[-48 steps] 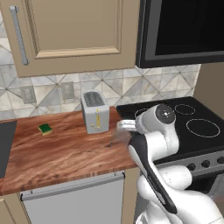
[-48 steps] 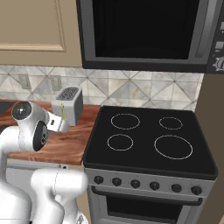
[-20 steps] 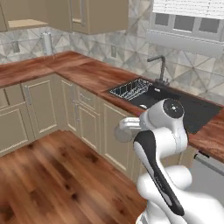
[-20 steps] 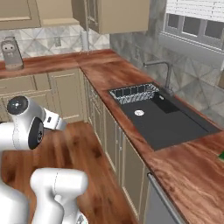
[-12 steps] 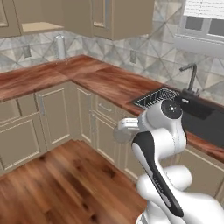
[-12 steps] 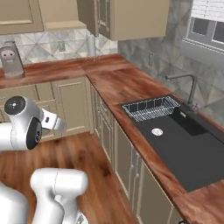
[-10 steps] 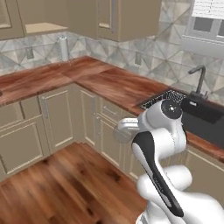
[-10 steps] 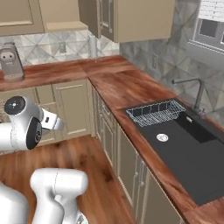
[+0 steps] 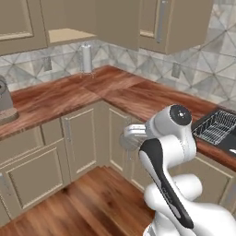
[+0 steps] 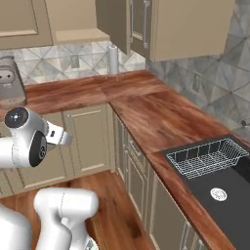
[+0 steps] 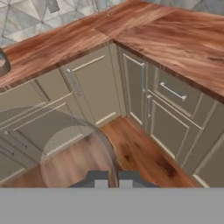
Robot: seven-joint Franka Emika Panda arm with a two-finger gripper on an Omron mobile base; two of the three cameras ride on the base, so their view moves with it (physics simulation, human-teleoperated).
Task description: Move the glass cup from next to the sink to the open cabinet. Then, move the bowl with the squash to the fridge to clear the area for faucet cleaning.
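Glass cup (image 11: pixel 78 144): in the gripper (image 11: pixel 113 177), a see-through curved shape just left of the fingertips in the hand view. One edge of its wall runs down between them. In the left base view it is a grey blur (image 9: pixel 126 140) at the end of the arm, in front of the lower cupboard doors.

Jaws: pressed almost together, pinching what looks like the cup's wall. You cannot tell from these views whether the cup hangs upright or tilted.

Key relation: the open cabinet (image 9: pixel 69 34) lies above the jaws and ahead to the left, its tan shelf over the corner counter (image 9: pixel 115 87). Its door (image 10: pixel 113 19) hangs open on the right side of the shelf. The hand sits above counter height, but the cup still has to rise well up as well as go forward. Only one arm here, so no choice of side.

Around: a white paper-towel roll (image 9: pixel 85 57) stands on the counter under the shelf, near the lifting path; mind it. The sink (image 10: pixel 229 195) with its wire rack (image 10: pixel 210 156) is off to the right, well apart from the hand.

Judgement: cup leg in transit; placing not yet done, bowl leg untouched.
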